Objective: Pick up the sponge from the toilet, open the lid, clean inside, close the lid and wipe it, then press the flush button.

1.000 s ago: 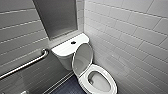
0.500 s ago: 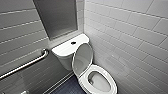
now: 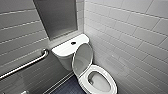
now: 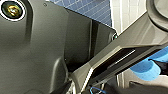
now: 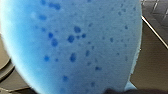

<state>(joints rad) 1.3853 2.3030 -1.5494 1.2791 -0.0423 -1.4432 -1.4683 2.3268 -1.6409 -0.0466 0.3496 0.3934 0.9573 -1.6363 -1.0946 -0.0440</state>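
Head view: toilet (image 3: 65, 50) with lid (image 3: 82, 58) upright, bowl (image 3: 84, 80) open; sponge (image 5: 75, 47) in right claw's grip, left claw open.

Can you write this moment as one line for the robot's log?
toilet: lid up, seat down | flush button: on tank top, untouched | sponge: held, off toilet | grab bar: on left wall

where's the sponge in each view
head view: toilet, lid up, on the dark blue floor
left wrist view: sponge beyond the robot's dark bar
right wrist view: sponge close up, very large
shared landmark: dark blue floor, head and left wrist views
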